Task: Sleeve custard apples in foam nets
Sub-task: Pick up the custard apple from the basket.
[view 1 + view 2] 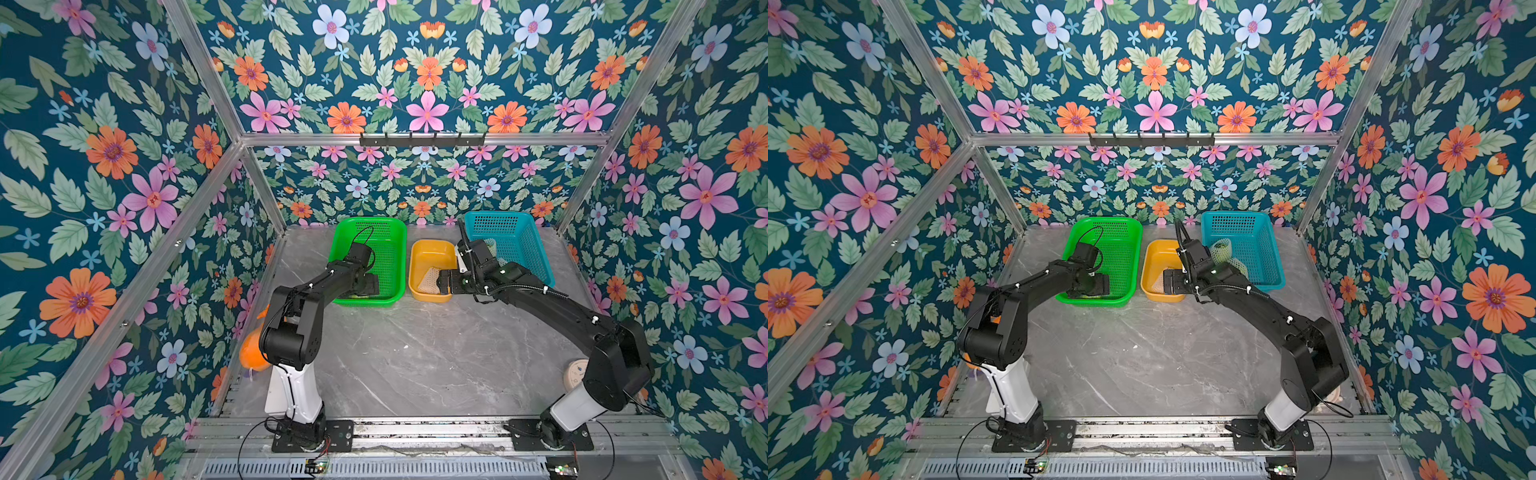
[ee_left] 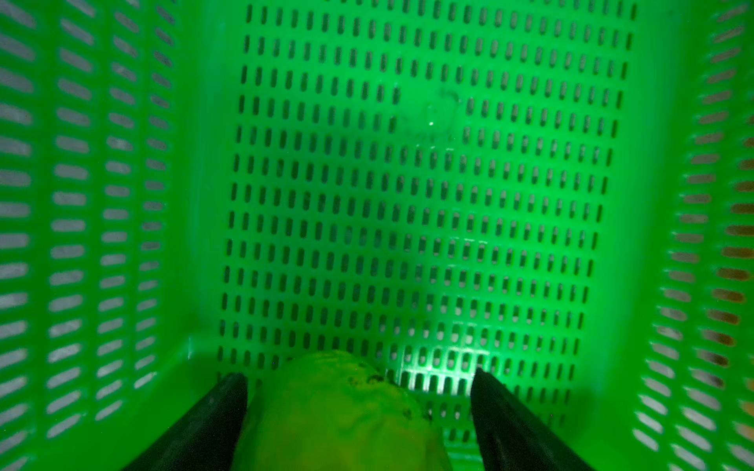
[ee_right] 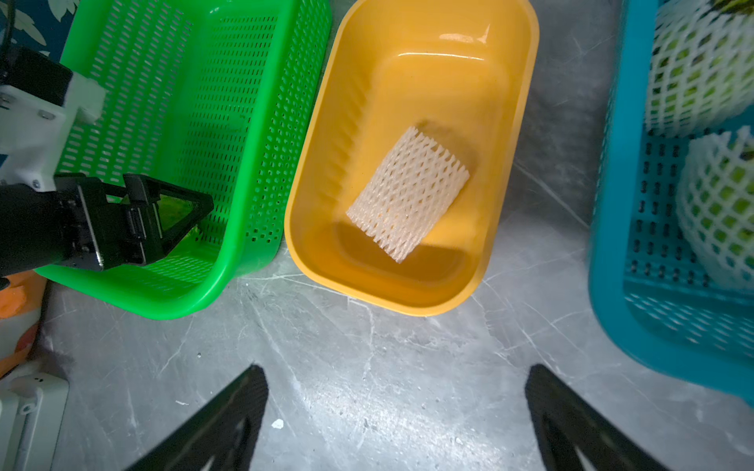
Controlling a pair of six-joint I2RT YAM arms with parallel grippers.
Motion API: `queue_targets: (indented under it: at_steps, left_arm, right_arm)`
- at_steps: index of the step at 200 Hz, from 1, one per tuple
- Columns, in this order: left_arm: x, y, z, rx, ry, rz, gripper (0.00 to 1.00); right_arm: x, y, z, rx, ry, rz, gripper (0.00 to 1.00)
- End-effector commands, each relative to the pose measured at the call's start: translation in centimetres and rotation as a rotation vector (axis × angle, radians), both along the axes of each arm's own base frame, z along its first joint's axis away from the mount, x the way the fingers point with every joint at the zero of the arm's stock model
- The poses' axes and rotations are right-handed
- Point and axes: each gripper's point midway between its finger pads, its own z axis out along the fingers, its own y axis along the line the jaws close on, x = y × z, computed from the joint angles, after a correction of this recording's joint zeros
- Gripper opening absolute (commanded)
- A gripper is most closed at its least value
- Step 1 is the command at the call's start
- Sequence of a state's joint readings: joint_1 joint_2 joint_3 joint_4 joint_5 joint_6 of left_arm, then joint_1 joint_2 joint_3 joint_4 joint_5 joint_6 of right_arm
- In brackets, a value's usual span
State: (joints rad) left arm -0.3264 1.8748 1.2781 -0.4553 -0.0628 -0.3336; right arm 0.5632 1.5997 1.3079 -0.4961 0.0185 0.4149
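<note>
The left pincer [image 2: 359, 374] is reaching down into the green perforated plastic basket [image 2: 81, 204]. Its jaws are standing wide on either side of a bumpy green custard apple [image 2: 338, 416], which is lying on the basket floor by the near wall. One finger [image 2: 228, 407] is sitting right against the fruit's side. The other is standing clear, with basket floor showing between, so nothing is being gripped.

The right pincer [image 3: 395, 369] is hanging fully spread and empty just at the near end of the smooth yellow plastic tub [image 3: 310, 163]. A whitish foam net [image 3: 408, 193] with diamond-shaped holes is lying flat in the tub, and nothing is touching it.

In both top views the left arm's wrist is covering nearly all of the bare fruit, and in the left wrist view the picture edge is cutting it off. Two netted custard apples [image 3: 722, 212] are sitting in the blue perforated plastic basket [image 3: 604, 244] beside the tub. The right wrist view is cropping both, and in a top view the right arm is hiding all but one [image 1: 1221, 249].

The three containers are standing in a row at the back of the grey marbled worktop [image 1: 415, 353]. An orange plush toy [image 1: 253, 353] is peeking out from behind the left arm's shoulder. A pale round thing [image 1: 575, 372] is half hidden behind the right arm, and I cannot make out what it is.
</note>
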Motion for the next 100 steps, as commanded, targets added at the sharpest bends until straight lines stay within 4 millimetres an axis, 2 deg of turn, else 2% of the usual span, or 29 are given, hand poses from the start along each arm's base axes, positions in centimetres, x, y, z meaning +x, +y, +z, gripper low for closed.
queue_targets:
  at_steps: [1,54,100]
  left_arm:
    - [-0.8,0.7,0.0,0.046,0.025,-0.006,0.89]
    - [-1.5,0.8,-0.7,0.053,0.049,-0.008,0.88]
    - [-0.4,-0.1,1.0,0.001,-0.022,-0.015,0.73]
  right_arm:
    - [0.3,-0.2,0.4,-0.004,-0.019,-0.012,0.99]
    - [0.4,-0.3,0.7,-0.007,-0.023,-0.017,0.99]
    - [0.2,-0.7,0.9,-0.018,-0.033,-0.032,0.99]
